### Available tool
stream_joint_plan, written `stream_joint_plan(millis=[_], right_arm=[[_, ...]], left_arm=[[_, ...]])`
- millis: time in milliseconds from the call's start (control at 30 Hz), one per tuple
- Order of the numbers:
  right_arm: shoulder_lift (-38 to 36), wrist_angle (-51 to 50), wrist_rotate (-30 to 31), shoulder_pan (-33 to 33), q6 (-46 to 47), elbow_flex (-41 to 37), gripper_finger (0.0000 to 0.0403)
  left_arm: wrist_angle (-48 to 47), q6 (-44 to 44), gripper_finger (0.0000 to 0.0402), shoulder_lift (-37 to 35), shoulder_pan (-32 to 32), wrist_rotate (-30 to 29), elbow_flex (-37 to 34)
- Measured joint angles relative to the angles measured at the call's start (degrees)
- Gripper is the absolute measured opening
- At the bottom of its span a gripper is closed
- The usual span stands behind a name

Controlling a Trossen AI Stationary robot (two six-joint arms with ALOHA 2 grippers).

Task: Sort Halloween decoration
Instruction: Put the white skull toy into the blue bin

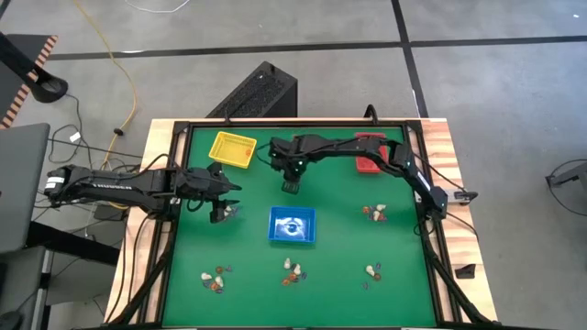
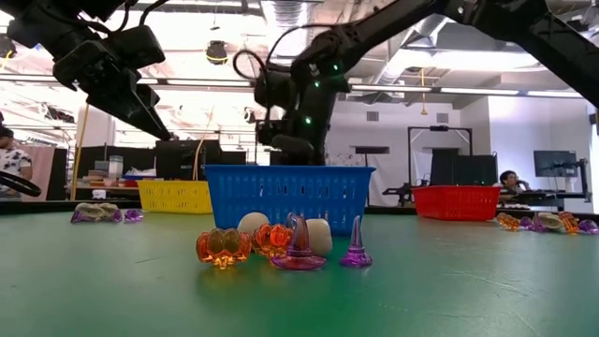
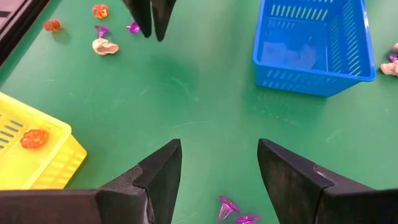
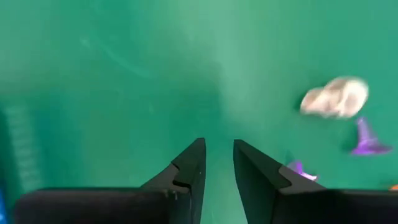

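Halloween decorations lie on the green mat in small piles: three near the front edge (image 1: 215, 280) (image 1: 292, 270) (image 1: 371, 272), one at the right (image 1: 374, 213), one beside my left gripper (image 1: 229, 211). An orange trinket (image 3: 34, 138) sits in the yellow tray (image 1: 232, 148). My left gripper (image 3: 217, 174) hangs open above purple trinkets (image 3: 227, 205). My right gripper (image 1: 291, 185) hovers over bare mat between the yellow tray and the blue tray (image 1: 293, 226). Its fingers (image 4: 217, 168) stand a narrow gap apart with nothing between them. A whitish trinket (image 4: 336, 98) and a purple one (image 4: 367, 140) lie off to its side.
The red tray (image 1: 369, 156) stands at the far right under my right arm. The blue tray (image 3: 314, 46) is empty. A black frame rims the mat (image 1: 275, 124). Bare mat lies between the trays and the front piles (image 2: 281, 245).
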Motion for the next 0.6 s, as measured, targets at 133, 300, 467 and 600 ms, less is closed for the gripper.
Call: stream_joint_plan(millis=[133,300,467,600], right_arm=[[-0.1,1.8,1.1,-1.3,0.2,3.0,0.0112],[-0.2,4.3,0.9,-5.1,4.1,4.6,0.0128],[2.1,4.7,-2.2,-8.7,7.7,4.5,0.0192],[4.8,6.9,0.4,-8.3,6.6,4.5,0.0248]], left_arm=[[0.0,0.0,0.0201,0.0,0.0,0.0,0.0],[0.0,0.0,0.0201,0.0,0.0,0.0,0.0],[0.0,0.0,0.0201,0.0,0.0,0.0,0.0],[0.0,0.0,0.0201,0.0,0.0,0.0,0.0]])
